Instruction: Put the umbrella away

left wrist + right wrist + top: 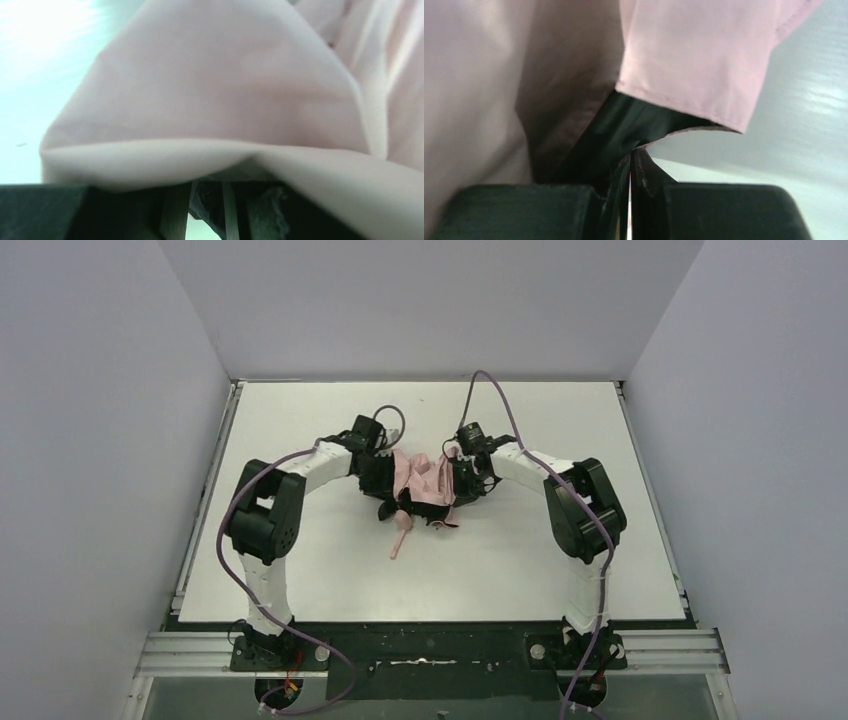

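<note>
The pale pink umbrella (422, 483) lies crumpled mid-table between both grippers. Its pink strap or handle end (398, 540) trails toward the near side. My left gripper (388, 483) is at the umbrella's left side. In the left wrist view pink fabric (215, 85) drapes over the dark fingers (50, 212), and thin pale ribs and dark lining sit between the jaws of the gripper (210, 215). My right gripper (457, 483) is at the umbrella's right side. In the right wrist view it (630, 170) is pinched shut on the fabric's edge, with the black lining (624, 125) under pink cloth (694, 55).
The white table top (560, 560) is walled by grey panels at left, back and right. Purple cables (500, 405) loop above both arms. A metal rail (430, 650) runs along the near edge by the arm bases.
</note>
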